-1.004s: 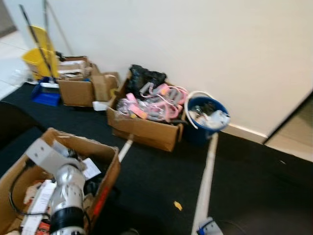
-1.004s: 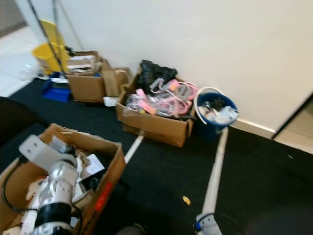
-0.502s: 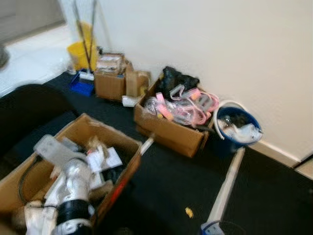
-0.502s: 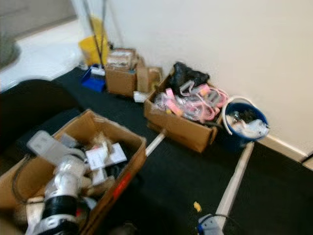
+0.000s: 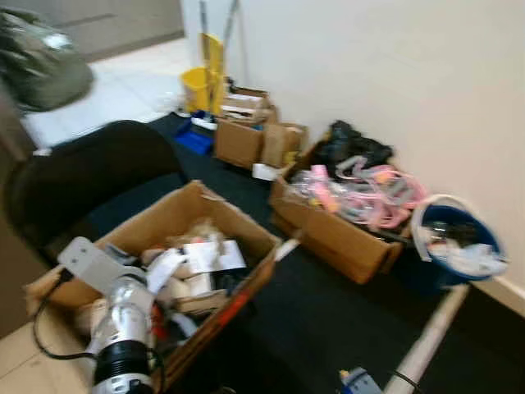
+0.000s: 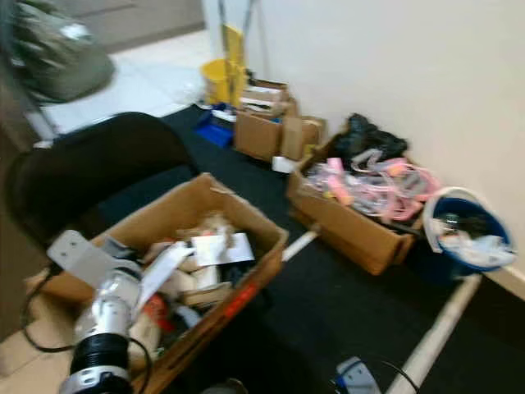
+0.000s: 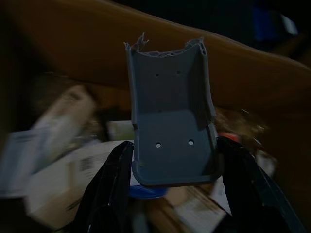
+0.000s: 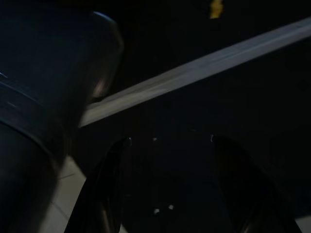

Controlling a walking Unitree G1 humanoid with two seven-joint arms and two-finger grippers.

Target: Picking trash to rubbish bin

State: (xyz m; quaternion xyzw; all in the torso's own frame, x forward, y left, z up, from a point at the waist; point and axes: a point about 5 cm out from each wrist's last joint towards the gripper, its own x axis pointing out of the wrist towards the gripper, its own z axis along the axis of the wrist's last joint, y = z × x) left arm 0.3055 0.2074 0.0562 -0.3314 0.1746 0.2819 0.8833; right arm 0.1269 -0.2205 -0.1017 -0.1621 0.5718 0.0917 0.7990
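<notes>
My left gripper (image 7: 174, 160) is shut on a grey plastic piece (image 7: 170, 121), a broken channel with small holes. It hangs over an open cardboard box (image 5: 246, 238) of papers and mixed scraps. The same grey plastic piece (image 5: 89, 261) sticks out at the end of my silver left arm (image 5: 123, 328). A blue bucket (image 5: 447, 263) with white scraps stands against the wall at the right. My right gripper (image 8: 172, 194) hangs low over the black floor in a very dark view. A small yellow scrap (image 8: 215, 7) lies beyond it.
A second cardboard box (image 5: 340, 238) of pink and clear plastic stands beside the bucket. Smaller boxes (image 5: 246, 139) and a yellow mop bucket (image 5: 199, 82) stand farther along the wall. A white strip (image 5: 431, 341) lies on the floor, and a black rounded object (image 5: 90, 176) and a dark bag (image 5: 45, 61) are at the left.
The whole picture has shifted right, so the camera has turned left. The near box still sits at the lower left and the dark bag has come into sight. The grey piece stays in my left gripper.
</notes>
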